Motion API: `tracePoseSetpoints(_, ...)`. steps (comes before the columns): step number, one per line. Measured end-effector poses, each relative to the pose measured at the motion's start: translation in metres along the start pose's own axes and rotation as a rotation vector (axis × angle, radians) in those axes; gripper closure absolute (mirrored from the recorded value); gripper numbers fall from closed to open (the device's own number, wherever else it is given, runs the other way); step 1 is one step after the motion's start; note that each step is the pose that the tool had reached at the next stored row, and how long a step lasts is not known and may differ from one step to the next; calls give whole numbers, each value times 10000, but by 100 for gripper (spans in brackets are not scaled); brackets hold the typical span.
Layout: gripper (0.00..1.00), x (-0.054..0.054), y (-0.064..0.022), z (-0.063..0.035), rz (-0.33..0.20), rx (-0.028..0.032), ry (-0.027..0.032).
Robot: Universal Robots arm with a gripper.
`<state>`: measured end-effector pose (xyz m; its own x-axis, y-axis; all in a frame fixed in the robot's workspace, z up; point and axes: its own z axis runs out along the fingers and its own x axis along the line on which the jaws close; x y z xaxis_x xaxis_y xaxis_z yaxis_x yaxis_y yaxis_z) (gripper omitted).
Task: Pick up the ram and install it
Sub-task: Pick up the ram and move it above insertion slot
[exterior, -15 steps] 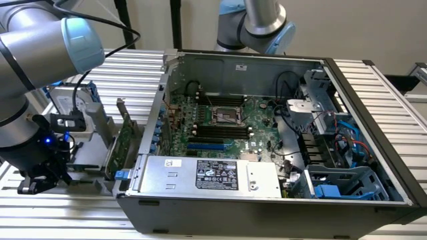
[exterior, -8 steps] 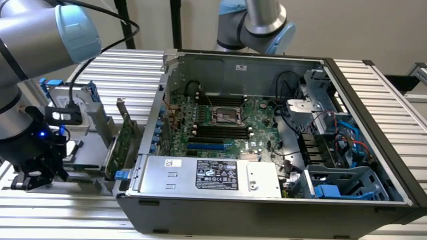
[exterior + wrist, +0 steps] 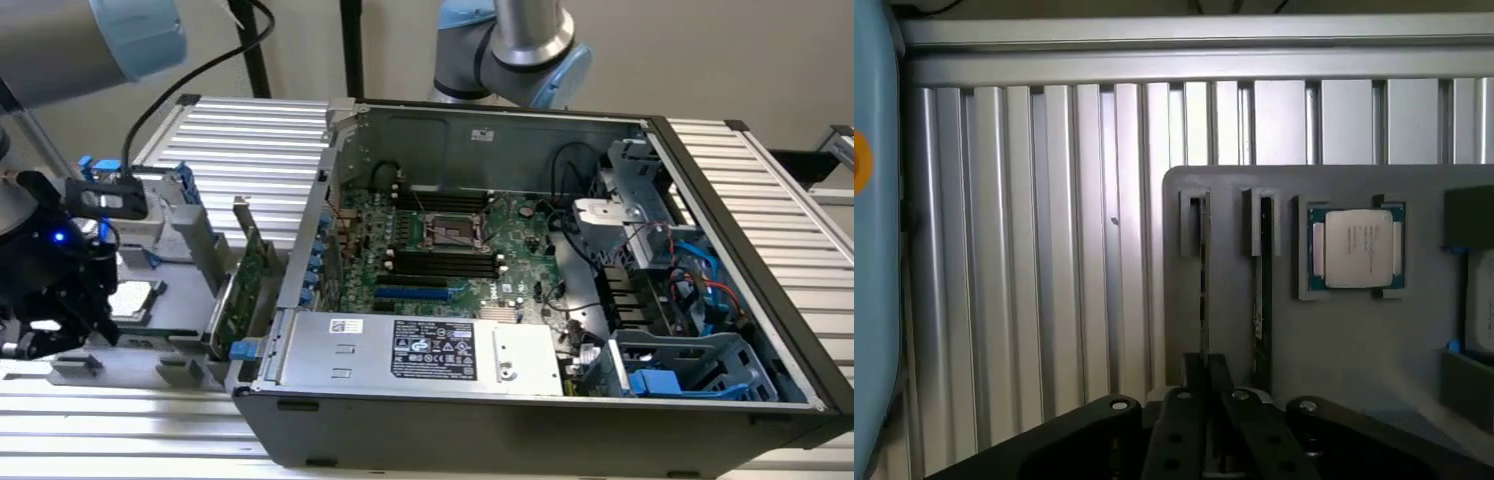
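A: Where's the ram (image 3: 1258, 290)?
B: On edge in a slot of the gray tray (image 3: 1354, 340), w/ a square chip (image 3: 1352, 250) beside it.
A: Gripper (image 3: 1208, 365)?
B: Pressed together, over the next slot by tray's edge.

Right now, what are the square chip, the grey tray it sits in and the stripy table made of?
The square chip: a pale, dull silver lid, looks like metal, framed by green circuit board. The grey tray: flat matte grey with no shine, probably plastic. The stripy table: long silvery ribs with soft glints, likely aluminium.
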<state>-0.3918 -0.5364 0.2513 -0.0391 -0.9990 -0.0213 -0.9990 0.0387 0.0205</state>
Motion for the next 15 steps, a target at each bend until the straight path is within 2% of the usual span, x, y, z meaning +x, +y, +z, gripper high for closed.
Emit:
tracePoseSetpoints(9,100,-10,-33,-406,-1,1,0)
tracePoseSetpoints(12,100,-15,-70,-547,0,0,0)
tracePoseSetpoints(15,100,-22,-151,-682,-1,2,-1)
